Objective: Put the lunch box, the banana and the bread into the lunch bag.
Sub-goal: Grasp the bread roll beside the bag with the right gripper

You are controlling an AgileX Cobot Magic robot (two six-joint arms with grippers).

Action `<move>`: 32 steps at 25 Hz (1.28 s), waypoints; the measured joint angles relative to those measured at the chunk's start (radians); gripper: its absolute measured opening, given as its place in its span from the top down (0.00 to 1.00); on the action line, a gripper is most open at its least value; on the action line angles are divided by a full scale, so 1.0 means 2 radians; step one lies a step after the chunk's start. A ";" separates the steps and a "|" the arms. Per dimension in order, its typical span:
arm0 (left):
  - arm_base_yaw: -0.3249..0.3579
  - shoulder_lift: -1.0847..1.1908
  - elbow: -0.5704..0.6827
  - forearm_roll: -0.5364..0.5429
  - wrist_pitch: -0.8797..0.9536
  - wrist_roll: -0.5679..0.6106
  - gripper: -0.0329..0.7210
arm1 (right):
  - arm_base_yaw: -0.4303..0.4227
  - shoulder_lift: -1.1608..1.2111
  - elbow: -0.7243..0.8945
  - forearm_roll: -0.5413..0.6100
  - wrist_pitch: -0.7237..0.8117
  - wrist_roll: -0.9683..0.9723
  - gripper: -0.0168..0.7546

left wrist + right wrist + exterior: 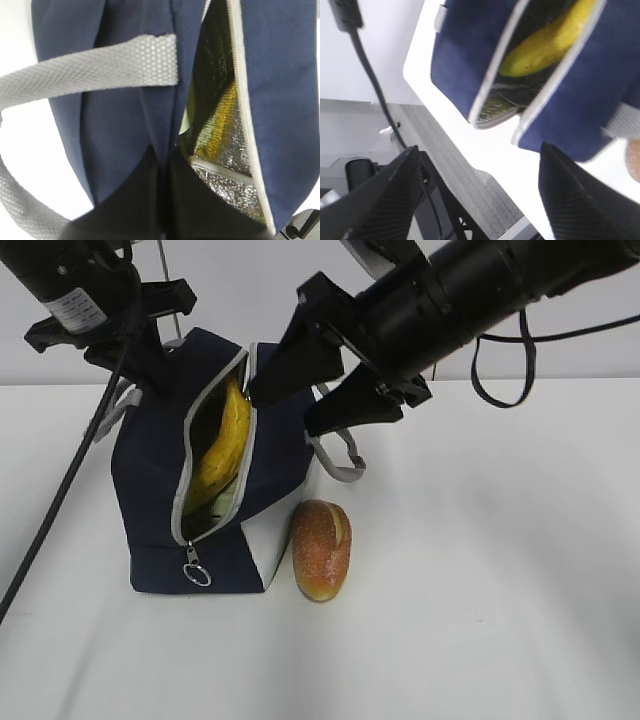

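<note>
**Banana in bag, bread outside**

Right pincer (pixel 318 390) spread wide, empty, just above lunch bag (pixel 150 490) opening. Left pincer (pixel 162 200) pressed together on bag fabric. Banana (pixel 225 445) inside; bread (pixel 321 548) on surface (pixel 480 590) beside bag, below right pincer.

A white label (pixel 75 306) sits on the left arm at the upper left of the exterior view, its print too small to read.

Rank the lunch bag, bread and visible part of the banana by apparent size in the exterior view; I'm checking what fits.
1. lunch bag, clearly largest.
2. and 3. bread and the banana's exposed part look alike; the banana is partly hidden inside the bag, so unranked.
</note>
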 joint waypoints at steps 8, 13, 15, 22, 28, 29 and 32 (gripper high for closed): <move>0.000 0.000 0.000 0.000 0.000 0.000 0.96 | 0.000 -0.081 0.161 0.000 -0.113 -0.033 0.26; 0.000 0.000 0.000 0.000 0.000 0.000 0.96 | 0.000 -0.083 0.213 0.001 -0.149 -0.068 0.26; 0.000 0.000 0.000 0.000 0.000 0.000 0.96 | 0.000 -0.083 0.229 0.001 -0.168 -0.074 0.26; 0.000 0.000 0.000 0.000 0.001 0.000 0.96 | 0.000 -0.041 0.246 0.029 -0.208 -0.078 0.26; 0.000 0.000 0.000 0.000 0.002 0.000 0.96 | 0.000 0.010 0.246 0.073 -0.213 -0.079 0.26; 0.000 0.000 0.000 0.000 0.002 0.000 0.96 | 0.000 0.015 0.246 0.076 -0.219 -0.081 0.26; 0.000 0.000 0.000 0.000 0.002 0.000 0.96 | 0.000 0.025 0.246 0.080 -0.243 -0.100 0.25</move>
